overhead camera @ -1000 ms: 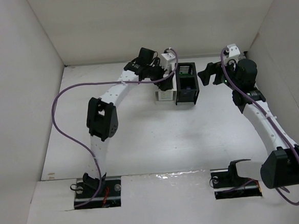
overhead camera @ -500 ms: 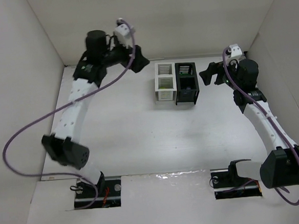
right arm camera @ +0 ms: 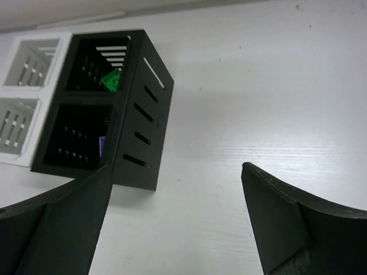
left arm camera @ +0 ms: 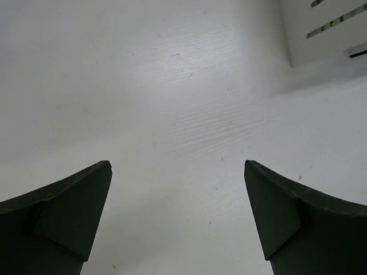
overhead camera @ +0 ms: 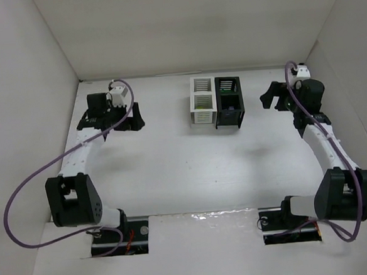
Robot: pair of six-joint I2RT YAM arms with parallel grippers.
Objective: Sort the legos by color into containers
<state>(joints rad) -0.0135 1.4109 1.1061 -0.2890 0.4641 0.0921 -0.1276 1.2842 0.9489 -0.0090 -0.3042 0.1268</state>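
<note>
White walls box in a plain white worktop (overhead camera: 173, 169). On the left, the left arm's black two-finger pincer (overhead camera: 133, 116), which a second ago was hanging right over the bins, has swung back to the left side of the worktop, well apart from them. Its jaws are spread wide with nothing between them, only bare surface showing in the left wrist view (left arm camera: 178, 166). I'd take that as a drop just finished.

In the middle sits the square block of four slatted plastic cube bins (overhead camera: 216, 102), two white on the left and two black on the right. The far black bin holds a small green plastic brick (right arm camera: 112, 80), and the near black one shows a bit of lavender brick (right arm camera: 103, 144). What is in the white bins I cannot tell.

On the right, the right arm's black pincer (overhead camera: 271, 97) hovers near the black bins, jaws wide and empty. I see no loose bricks, so the sorting looks about finished.
</note>
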